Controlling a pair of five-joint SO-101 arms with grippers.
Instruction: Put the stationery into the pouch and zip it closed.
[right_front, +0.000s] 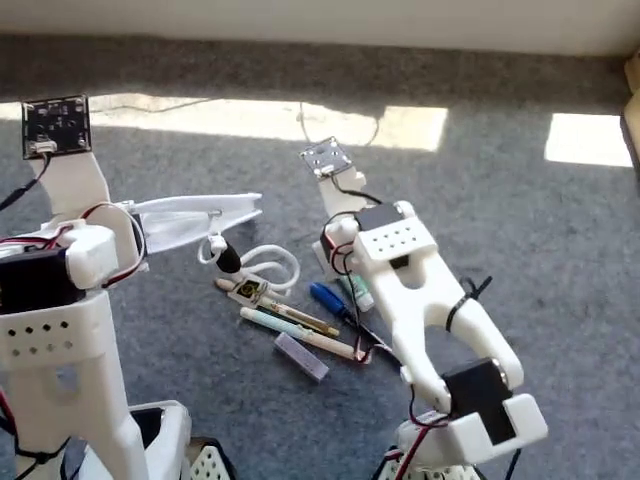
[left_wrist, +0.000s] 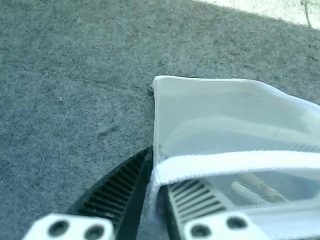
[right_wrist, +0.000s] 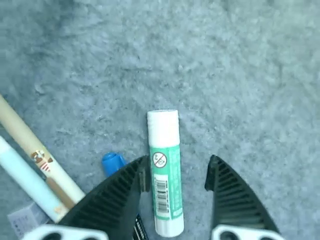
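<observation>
From above, the mesh pouch (right_front: 195, 222) is near the pens (right_front: 290, 320) on the carpet (right_front: 520, 220). The left pincer (left_wrist: 156, 172) pinches the pouch's edge. The right pincer (right_wrist: 177, 164) is spread around the glue stick (right_wrist: 164, 170); being round, it might roll away.

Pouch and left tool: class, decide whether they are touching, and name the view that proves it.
Touching. The left wrist view shows the left tool shut on the pouch, with the pouch's white edge pinched between the jaws.
</observation>
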